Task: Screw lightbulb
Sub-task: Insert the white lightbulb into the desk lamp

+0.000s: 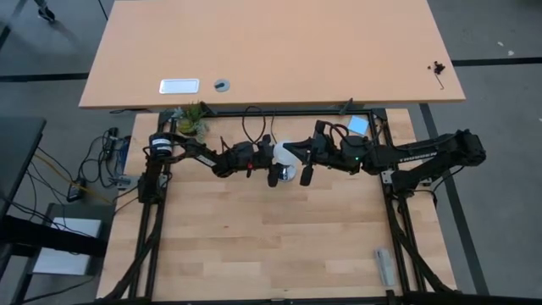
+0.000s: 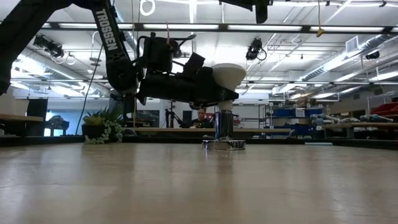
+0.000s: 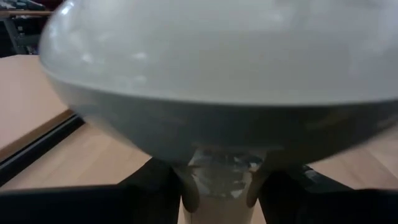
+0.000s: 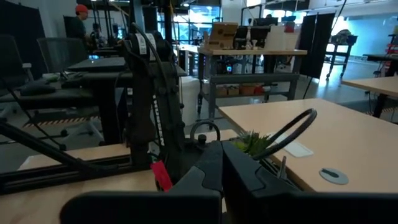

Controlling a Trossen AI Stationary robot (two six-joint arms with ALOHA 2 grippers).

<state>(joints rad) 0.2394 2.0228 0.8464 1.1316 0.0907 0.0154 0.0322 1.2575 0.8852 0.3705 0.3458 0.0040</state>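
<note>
The white lightbulb (image 2: 227, 74) stands upright at the table's far middle. Its globe is on top and its silvery screw base (image 2: 222, 123) goes down into the round silver socket disc (image 2: 224, 145) on the tabletop. From above the lightbulb (image 1: 286, 155) shows white between the two arms. My left gripper (image 2: 219, 98) reaches in from the table's left and is shut on the bulb; in the left wrist view the globe (image 3: 217, 68) fills the picture. My right gripper (image 1: 306, 172) is well above the bulb, shut and empty (image 4: 222, 171). My left gripper pinches the bulb's narrow neck (image 3: 219, 180), just under the globe, between its two fingers (image 3: 189, 190). The fingers come level from the table's left, one on each side of the neck. The bulb stands upright with its screw base in the socket disc.
A small potted plant (image 1: 191, 120) stands at the far left edge. A black cord (image 1: 250, 123) loops behind the arms. A pale card (image 1: 357, 125) lies at the far right and a small grey object (image 1: 384, 264) at the near right. A second desk (image 1: 271, 51) stands beyond.
</note>
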